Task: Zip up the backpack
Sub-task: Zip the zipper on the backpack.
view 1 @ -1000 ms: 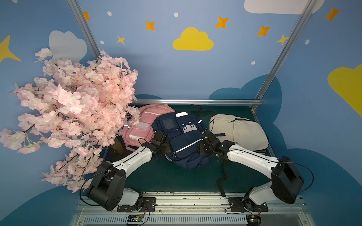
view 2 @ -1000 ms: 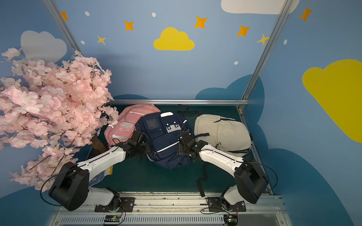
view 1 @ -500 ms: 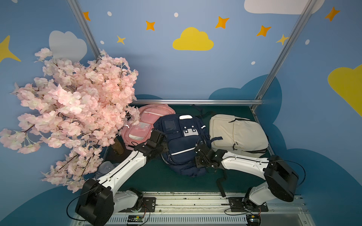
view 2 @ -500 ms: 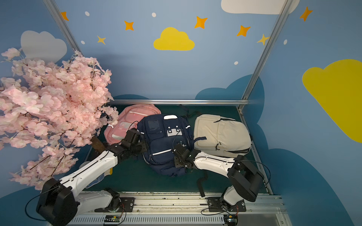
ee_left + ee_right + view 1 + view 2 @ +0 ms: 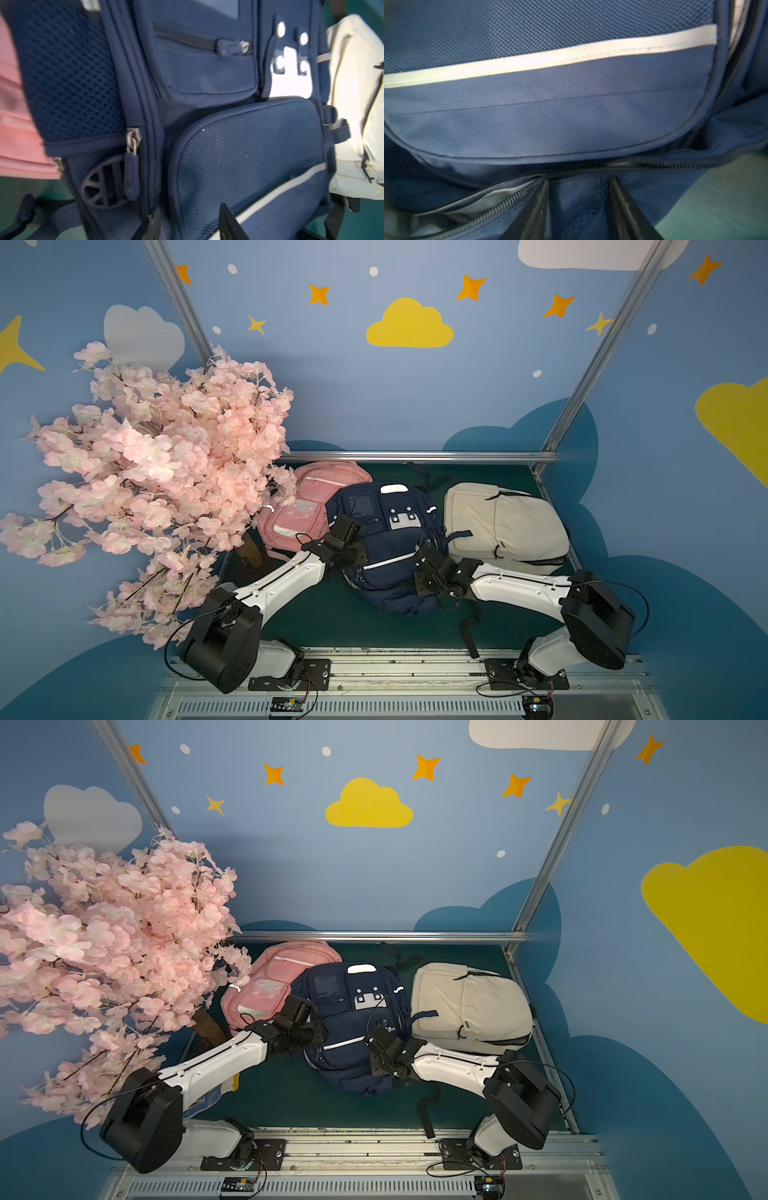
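Observation:
The navy backpack (image 5: 388, 531) (image 5: 353, 1011) lies flat mid-table in both top views. At its near end a zipper (image 5: 508, 195) gapes, with pale lining showing in the gap. My right gripper (image 5: 579, 187) (image 5: 417, 570) sits at that near-right corner, its fingers still apart over the navy fabric just below the zipper. My left gripper (image 5: 189, 209) (image 5: 359, 560) is at the bag's left side and is still open near the edge of the mesh front pocket (image 5: 245, 158). A side zipper pull (image 5: 132, 166) hangs beside it, untouched.
A pink backpack (image 5: 307, 506) touches the navy one on the left, and a cream backpack (image 5: 503, 522) lies to the right. A blossom tree (image 5: 158, 472) overhangs the left side, its trunk (image 5: 251, 549) by my left arm. A loose black strap (image 5: 467, 630) trails toward the front rail.
My right gripper slid from the backpack's right side down to its near corner. The backpack shifted slightly toward the front. My left arm swung outward and came back.

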Robot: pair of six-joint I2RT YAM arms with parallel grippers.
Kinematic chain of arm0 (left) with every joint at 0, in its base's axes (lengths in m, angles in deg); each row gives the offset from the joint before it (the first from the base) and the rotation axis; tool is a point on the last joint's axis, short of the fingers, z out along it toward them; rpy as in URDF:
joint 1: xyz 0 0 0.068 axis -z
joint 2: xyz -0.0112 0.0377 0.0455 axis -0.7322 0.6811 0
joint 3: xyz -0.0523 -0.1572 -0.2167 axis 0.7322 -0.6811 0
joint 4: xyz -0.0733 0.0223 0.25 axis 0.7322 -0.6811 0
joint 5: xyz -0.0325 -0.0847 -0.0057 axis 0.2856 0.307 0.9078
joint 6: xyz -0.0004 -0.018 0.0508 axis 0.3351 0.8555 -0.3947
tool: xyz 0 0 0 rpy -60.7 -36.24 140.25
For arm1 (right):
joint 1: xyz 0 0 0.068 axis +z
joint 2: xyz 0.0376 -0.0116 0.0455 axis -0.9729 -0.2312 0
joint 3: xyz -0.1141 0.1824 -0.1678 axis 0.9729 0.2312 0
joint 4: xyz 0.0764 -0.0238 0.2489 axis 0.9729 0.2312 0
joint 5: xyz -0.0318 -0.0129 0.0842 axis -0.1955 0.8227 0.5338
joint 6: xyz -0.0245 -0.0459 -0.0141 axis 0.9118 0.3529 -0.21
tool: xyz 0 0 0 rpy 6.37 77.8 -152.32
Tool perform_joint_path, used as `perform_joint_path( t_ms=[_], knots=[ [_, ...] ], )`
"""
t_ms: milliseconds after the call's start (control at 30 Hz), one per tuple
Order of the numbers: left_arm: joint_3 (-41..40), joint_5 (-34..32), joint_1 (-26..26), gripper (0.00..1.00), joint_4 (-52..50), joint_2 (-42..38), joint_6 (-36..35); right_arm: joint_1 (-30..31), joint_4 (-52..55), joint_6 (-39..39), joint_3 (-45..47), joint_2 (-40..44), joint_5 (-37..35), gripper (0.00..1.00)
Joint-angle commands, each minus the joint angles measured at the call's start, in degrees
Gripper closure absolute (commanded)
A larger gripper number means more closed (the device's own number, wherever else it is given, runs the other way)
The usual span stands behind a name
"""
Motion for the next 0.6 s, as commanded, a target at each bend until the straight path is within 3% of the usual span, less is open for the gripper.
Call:
perform_joint_path(
  t_ms=[0,100,267,467,567],
  knots=[
    [1.93,1.7,-0.97,0.55,1.07,2.5,-0.7,0.63,3.78,-0.45,1.07,-0.49,1.16,0.52],
    [1.96,3.21,-1.97,0.6,1.91,4.83,-0.87,0.2,3.77,-0.21,0.67,-0.93,1.38,0.52],
    [2.28,4.36,-2.83,0.77,2.65,6.59,-0.79,-3.07,3.18,0.14,0.32,-2.0,3.14,0.54],
    [4.22,2.49,-1.86,0.96,1.5,2.2,0.29,-11.36,-0.01,1.82,-1.93,-7.04,10.43,0.57],
    [6.71,-0.42,-0.65,0.97,-0.22,-0.73,0.45,-13.2,0.47,1.91,-3.51,-8.64,12.79,0.57]
  ],
)
